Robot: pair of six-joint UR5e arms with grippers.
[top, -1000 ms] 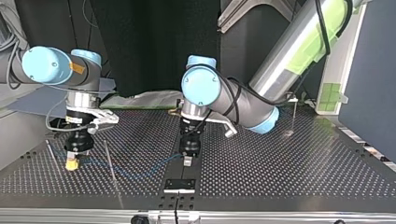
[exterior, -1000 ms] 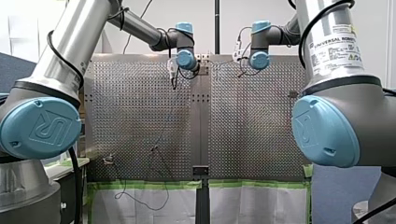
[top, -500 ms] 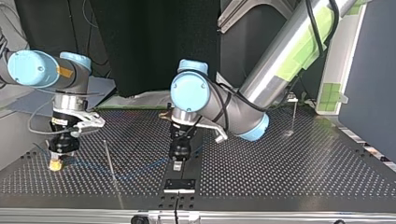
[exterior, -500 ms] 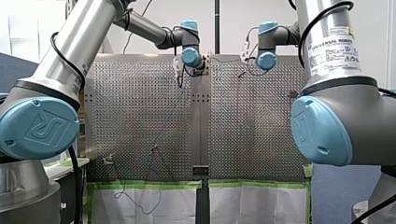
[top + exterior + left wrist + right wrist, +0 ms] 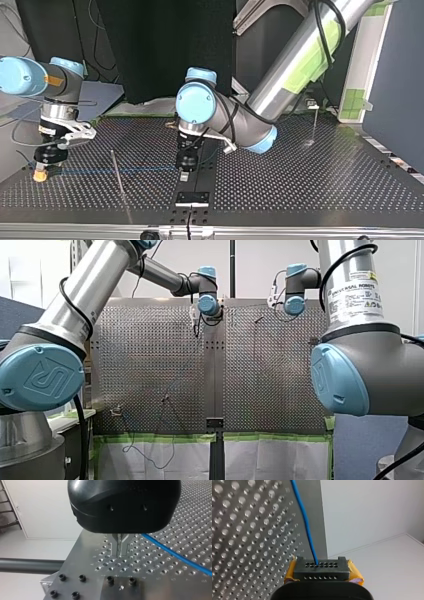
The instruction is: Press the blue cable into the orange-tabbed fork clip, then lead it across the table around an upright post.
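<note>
Gripping the blue cable [image 5: 308, 530], my right claw [image 5: 321, 565] stretches it past a thin post [image 5: 116, 167]; my left claw [image 5: 120, 547] is clenched beside it.

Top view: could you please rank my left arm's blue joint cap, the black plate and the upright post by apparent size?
1. the blue joint cap, largest by far.
2. the black plate.
3. the upright post, tall but very thin, so least area.
The plate lies nearest the camera, which flatters it.

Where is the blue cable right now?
Top view, left half: the blue cable stretches from my right end effector, past the upright post, toward my left end effector.
</note>
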